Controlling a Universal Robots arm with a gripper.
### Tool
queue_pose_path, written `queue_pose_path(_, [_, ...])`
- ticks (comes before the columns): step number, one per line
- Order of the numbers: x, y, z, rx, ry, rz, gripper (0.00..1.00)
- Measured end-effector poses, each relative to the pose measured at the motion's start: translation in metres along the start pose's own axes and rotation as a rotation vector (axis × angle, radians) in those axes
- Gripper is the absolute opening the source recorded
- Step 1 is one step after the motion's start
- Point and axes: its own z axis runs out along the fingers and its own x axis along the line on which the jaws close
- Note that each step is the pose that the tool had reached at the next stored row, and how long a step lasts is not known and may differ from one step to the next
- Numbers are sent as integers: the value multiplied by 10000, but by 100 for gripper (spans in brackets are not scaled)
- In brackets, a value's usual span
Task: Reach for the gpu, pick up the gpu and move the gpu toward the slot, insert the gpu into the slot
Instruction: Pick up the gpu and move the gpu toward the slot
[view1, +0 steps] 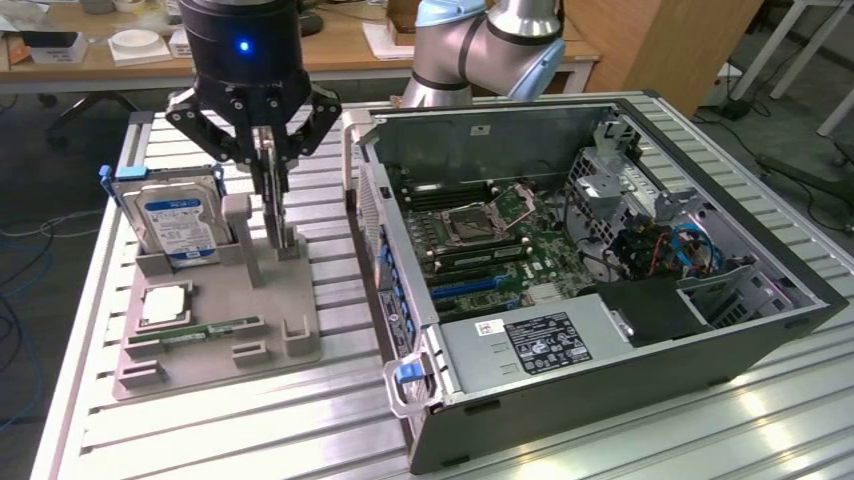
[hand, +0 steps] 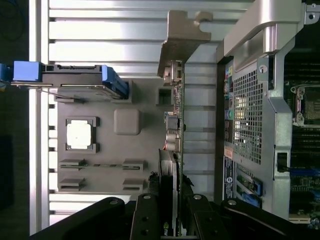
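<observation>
We see the gripper (view1: 272, 162) with jaws clamped on the top edge of the gpu (view1: 278, 218), probably light, stiff, fragile, so edge-gripping suits.

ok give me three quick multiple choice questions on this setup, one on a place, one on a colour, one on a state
1. Where is the hard drive?
A. standing in the grey fixture, on the exterior view's left of the gpu
B. inside the computer case
C. lying flat on the fixture

2. What colour is the hard drive's label?
A. red
B. blue and white
C. yellow

3. How is the gpu?
A. lying flat
B. plugged into the computer case
C. upright, lifted clear of the fixture, the gripper shut on it

Answers: 1 A, it stands in the fixture beside the card. 2 B, blue and white print shows. 3 C, the gripper clamps the upright card outside the computer case.
</observation>
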Motion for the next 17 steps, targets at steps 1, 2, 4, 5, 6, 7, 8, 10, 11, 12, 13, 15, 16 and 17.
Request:
queue_pose_path(1, [0, 1, -16, -1, -2, 0, 27])
queue_pose_path(2, [0, 2, -34, -1, -1, 0, 27])
queue_pose_path(4, [1, 4, -73, 0, -1, 0, 27])
queue_pose_path(5, [1, 5, -91, -2, -1, 0, 27])
queue_pose_path(6, [1, 6, -109, -1, -1, 0, 27])
queue_pose_path(7, [2, 7, -127, -1, -1, 0, 27])
queue_pose_path(8, [2, 8, -145, -1, -1, 0, 27])
queue_pose_path(10, [2, 10, -182, -2, -1, 0, 27])
queue_pose_path(11, [3, 11, -201, -1, -2, 0, 27])
queue_pose_path(12, [3, 12, -219, -1, -1, 0, 27])
queue_pose_path(13, [3, 13, -236, -2, -2, 0, 27])
queue_pose_path(15, [4, 14, -272, -1, -1, 0, 27])
queue_pose_path(16, [4, 15, -287, -2, -2, 0, 27])
queue_pose_path(17, [4, 16, -304, -1, -2, 0, 27])
